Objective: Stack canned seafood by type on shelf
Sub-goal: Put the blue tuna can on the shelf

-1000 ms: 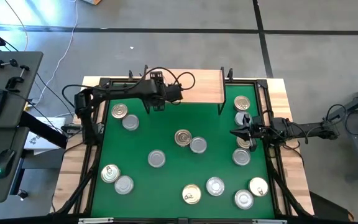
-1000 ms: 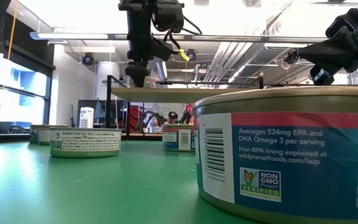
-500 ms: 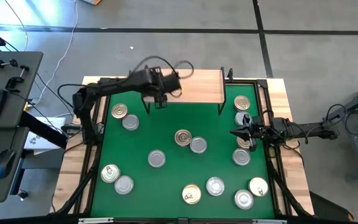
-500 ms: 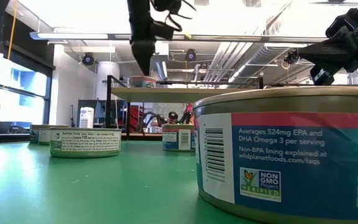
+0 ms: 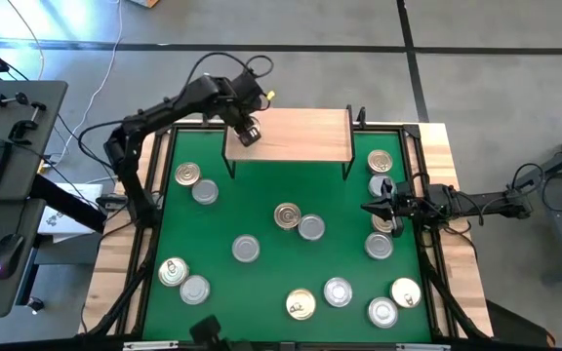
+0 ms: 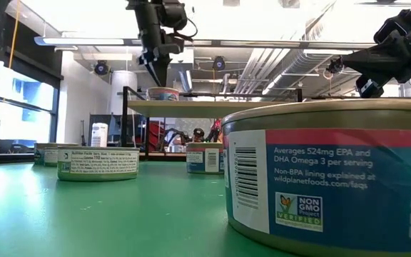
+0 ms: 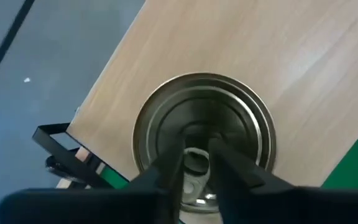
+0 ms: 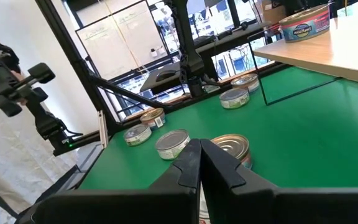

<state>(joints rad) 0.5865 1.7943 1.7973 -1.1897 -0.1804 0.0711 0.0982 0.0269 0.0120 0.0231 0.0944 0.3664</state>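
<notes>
One tin of canned seafood (image 7: 204, 137) stands on its base on the left end of the light-wood shelf (image 5: 301, 136). It also shows in the low view (image 6: 164, 93) and in the right wrist view (image 8: 303, 28). My left gripper (image 6: 153, 71) hangs just above this tin, pointing steeply down, its fingers (image 7: 166, 171) shut with nothing between them. Several more tins, gold-lidded (image 5: 287, 214) and silver-lidded (image 5: 246, 249), lie scattered on the green table. My right gripper (image 5: 369, 208) waits shut and level at the table's right edge.
The shelf stands on thin black legs (image 5: 230, 166) at the table's far edge, and most of its board is bare. One tin (image 6: 334, 178) sits close in front of the low camera. Tins (image 5: 380, 161) crowd around the right gripper. A black frame (image 5: 154, 185) rims the table.
My left gripper has risen from the tin on the shelf and gone toward the table's far edge, rolling its wrist as it went. Its fingers have come together. The tin has stayed on the shelf's left end.
</notes>
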